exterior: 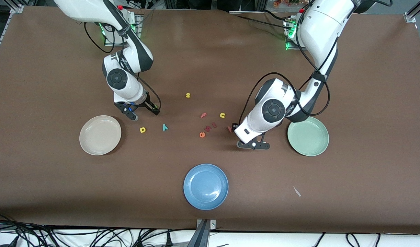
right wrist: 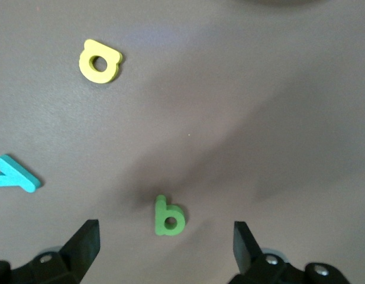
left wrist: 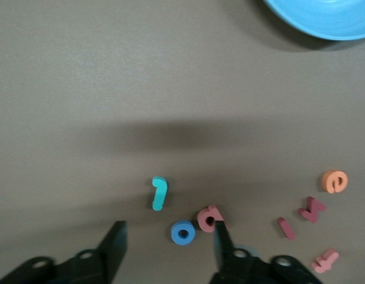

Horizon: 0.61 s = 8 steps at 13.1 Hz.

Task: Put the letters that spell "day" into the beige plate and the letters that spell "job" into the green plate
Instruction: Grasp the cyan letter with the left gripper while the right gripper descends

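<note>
We see the left gripper (left wrist: 167, 245) low over the table (exterior: 210, 55) beside the green plate (exterior: 308, 136), jaws part-way in with nothing held. The dark blue o (left wrist: 183, 232) lies between its fingers (left wrist: 114, 242), the pinkish-red b (left wrist: 209, 218) lies on the table in line with one fingertip, and the light blue j (left wrist: 159, 193) lies a little ahead of the tips. The right gripper (right wrist: 164, 242) hovers near the beige plate (exterior: 100, 134), jaws spread wide and empty, the green d (right wrist: 168, 216) flat between its fingers just ahead of the tips; the yellow a (right wrist: 99, 61) and the teal y (right wrist: 15, 176) lie farther ahead, off to one side.

We judge all these letters to be light, soft foam: thin, flat, slightly squashy, not fragile, and easy to nudge or flip. We would pinch each across its flat outer edges, tips right down to the table, centred so neither finger sweeps it aside. For the o, we expect the crowding b may get shoved or pinched along with it.
</note>
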Each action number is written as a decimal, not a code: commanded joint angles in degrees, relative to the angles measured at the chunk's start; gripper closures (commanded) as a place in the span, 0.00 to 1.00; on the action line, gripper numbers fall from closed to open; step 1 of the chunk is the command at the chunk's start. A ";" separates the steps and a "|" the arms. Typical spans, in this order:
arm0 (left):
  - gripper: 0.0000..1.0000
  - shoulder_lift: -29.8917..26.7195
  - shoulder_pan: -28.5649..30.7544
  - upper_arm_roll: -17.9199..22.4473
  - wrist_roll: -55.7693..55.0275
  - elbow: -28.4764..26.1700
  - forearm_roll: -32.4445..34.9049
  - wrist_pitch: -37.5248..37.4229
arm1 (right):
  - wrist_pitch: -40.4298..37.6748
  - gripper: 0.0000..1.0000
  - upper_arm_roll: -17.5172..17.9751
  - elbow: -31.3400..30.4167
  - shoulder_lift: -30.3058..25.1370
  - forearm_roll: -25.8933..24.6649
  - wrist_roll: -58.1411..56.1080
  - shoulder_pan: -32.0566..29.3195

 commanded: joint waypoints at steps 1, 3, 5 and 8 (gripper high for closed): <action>0.56 0.68 -0.02 0.35 -1.92 -0.22 0.57 1.53 | 2.70 0.00 0.34 -0.66 -0.73 -1.67 6.34 1.95; 0.58 0.68 -0.02 0.35 -2.81 -2.06 0.57 4.15 | 3.05 0.00 0.25 -1.01 -0.38 -1.94 6.79 2.05; 0.61 1.46 0.06 0.35 -2.81 -2.34 0.57 4.69 | 3.06 0.01 0.16 -1.27 -0.38 -3.95 8.09 2.40; 0.63 2.08 0.15 0.44 -2.72 -2.34 0.57 4.78 | 3.14 0.01 0.25 -1.27 0.14 -9.48 13.45 2.67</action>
